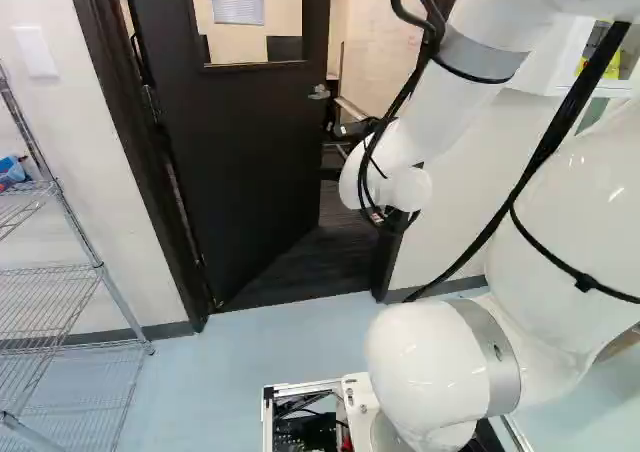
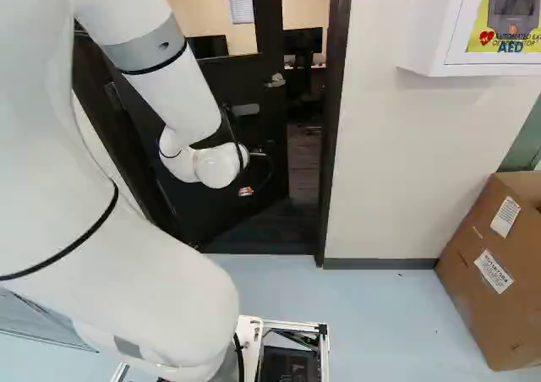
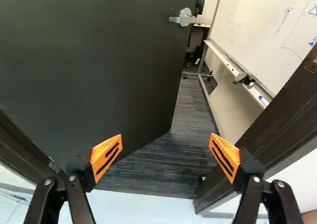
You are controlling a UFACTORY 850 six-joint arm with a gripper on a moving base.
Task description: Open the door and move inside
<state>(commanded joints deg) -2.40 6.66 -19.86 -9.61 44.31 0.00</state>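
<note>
The gripper [image 2: 256, 155] is partly hidden behind the wrist in the right base view, in front of the dark door [image 2: 241, 133]. In the wrist view the gripper [image 3: 165, 153] stands open, its orange pads wide apart with nothing between them. The door [image 3: 94, 60] is partly open, swung into the room beyond and hinged at the left of the left base view. Its silver lever handle [image 3: 184, 19] lies ahead of the gripper, well apart from the fingers. A gap shows between the door's free edge and the dark frame [image 3: 277, 130].
Beyond the doorway are a dark carpet [image 3: 166, 157] and a whiteboard [image 3: 267, 30] on a stand. A wire shelf [image 1: 60, 272] stands left of the doorway. To its right, a white wall cabinet [image 2: 431, 27] hangs above a cardboard box [image 2: 490, 289].
</note>
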